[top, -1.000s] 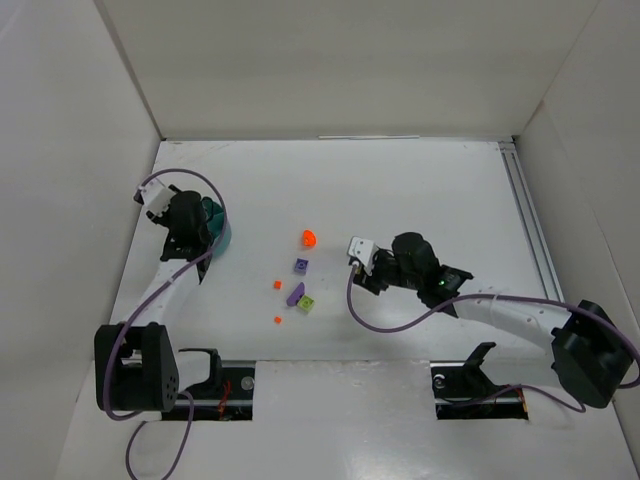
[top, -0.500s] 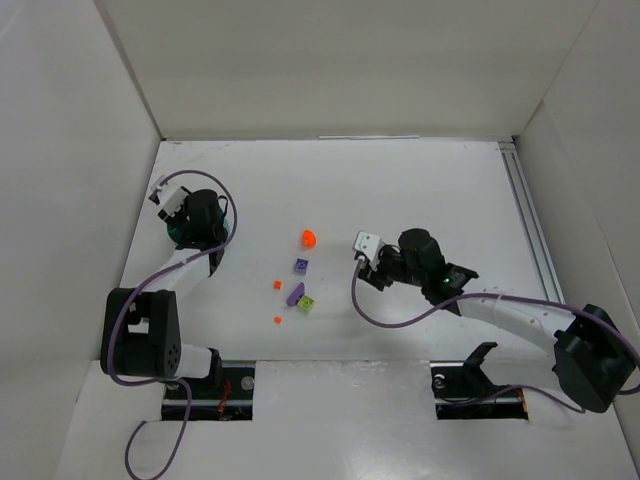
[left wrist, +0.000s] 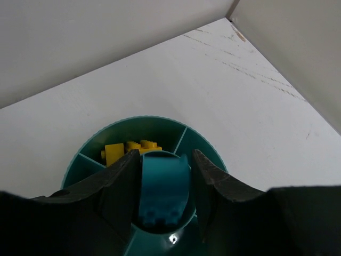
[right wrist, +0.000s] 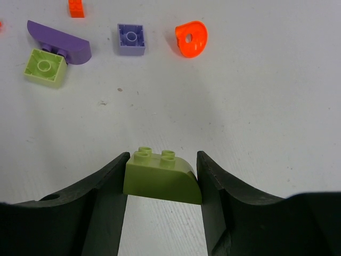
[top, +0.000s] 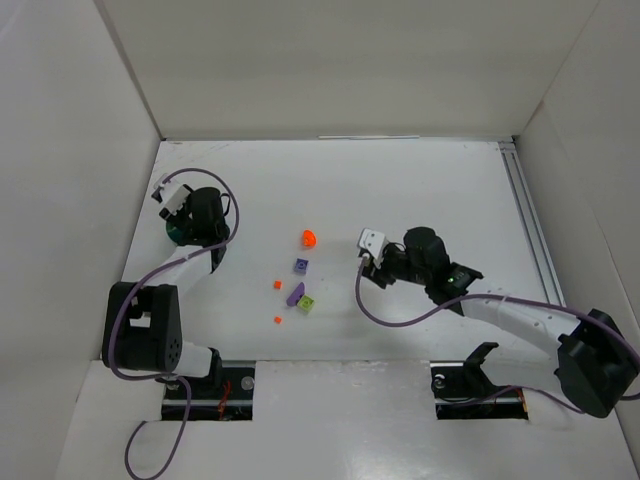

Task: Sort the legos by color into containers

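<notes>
The right gripper (right wrist: 162, 160) is closed on a lime green brick (right wrist: 160, 181). The brick's long axis runs across the gap from finger to finger. Its four studs point away from the wrist camera, and its rounded shoulder lies against the right-hand finger. It is held clear of the table (right wrist: 266, 106). Beyond it lie an orange ring piece (right wrist: 190, 39), a purple square brick (right wrist: 131, 39), a purple curved brick (right wrist: 58, 44) touching a lime square brick (right wrist: 45, 66), and a small orange brick (right wrist: 76, 7).

The left gripper (left wrist: 165, 154) is closed on a cyan brick (left wrist: 164, 186), which fills the gap and lies lengthwise along the fingers. It is held over the teal tub (left wrist: 143, 120); which compartment lies beneath cannot be told. Yellow-orange bricks (left wrist: 130, 148) lie in a far wedge.
</notes>
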Action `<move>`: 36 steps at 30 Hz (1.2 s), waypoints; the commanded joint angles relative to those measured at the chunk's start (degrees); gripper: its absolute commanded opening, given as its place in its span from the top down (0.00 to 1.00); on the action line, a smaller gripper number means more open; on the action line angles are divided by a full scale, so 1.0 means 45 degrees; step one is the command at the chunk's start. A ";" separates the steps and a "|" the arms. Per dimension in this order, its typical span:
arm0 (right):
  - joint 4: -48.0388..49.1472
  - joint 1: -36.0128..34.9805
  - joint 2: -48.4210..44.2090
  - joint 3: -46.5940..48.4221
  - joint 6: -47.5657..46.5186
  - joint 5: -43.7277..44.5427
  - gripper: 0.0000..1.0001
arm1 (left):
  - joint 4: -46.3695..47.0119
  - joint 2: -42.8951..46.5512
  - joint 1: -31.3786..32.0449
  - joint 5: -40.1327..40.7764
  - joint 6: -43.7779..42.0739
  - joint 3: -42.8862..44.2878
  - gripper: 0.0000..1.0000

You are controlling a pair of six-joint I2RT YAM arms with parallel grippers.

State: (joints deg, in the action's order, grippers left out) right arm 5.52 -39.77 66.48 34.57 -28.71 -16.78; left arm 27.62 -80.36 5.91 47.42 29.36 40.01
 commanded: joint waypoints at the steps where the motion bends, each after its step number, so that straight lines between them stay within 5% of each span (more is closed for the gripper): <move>1: 0.0277 0.0068 -0.0359 -0.0084 -0.0085 -0.0393 0.59 | -0.0120 0.0494 0.0034 0.0341 -0.0002 0.0523 0.60; 7: 0.0277 0.0068 -0.0611 -0.0200 -0.0085 -0.0510 0.59 | -0.0784 0.1782 0.0151 -0.0282 0.0193 0.0386 0.37; 11: 0.0277 0.0068 -0.0730 -0.0201 -0.0376 -0.1153 0.59 | -0.2364 0.2504 0.0151 -0.1277 0.0369 0.1069 0.31; 15: 0.0277 0.0068 -0.1197 -0.0201 -0.1040 -0.2285 0.59 | -0.3382 0.3636 0.0151 -0.3850 0.0176 0.1324 0.18; 18: 0.0394 0.0068 -0.1490 -0.0201 -0.1800 -0.4001 0.59 | -0.3500 0.4515 0.0151 -0.8512 -0.0780 0.1461 0.13; 19: 0.0395 0.0068 -0.1492 -0.0085 -0.1997 -0.4548 0.59 | -0.3500 0.4672 0.0151 -1.1368 -0.0938 0.1461 0.12; 23: 0.0395 -0.0049 -0.1746 0.0190 -0.2662 -0.6541 0.59 | -0.1031 0.4947 0.0521 -1.8676 -0.1000 0.0604 0.12; 26: 0.0395 -0.0166 -0.1746 0.0580 -0.2819 -0.6780 0.59 | -0.0356 0.4831 0.1437 -2.1135 -0.0705 0.0328 0.12; 36: 0.0823 -0.0538 -0.1863 0.1850 -0.2761 -0.6057 0.59 | 0.0250 0.5201 0.5169 -2.2080 -0.1916 -0.0766 0.12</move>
State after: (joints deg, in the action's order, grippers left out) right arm 5.72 -41.60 59.48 39.59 -40.77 -43.31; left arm 23.62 -58.85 27.27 -46.61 22.81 37.30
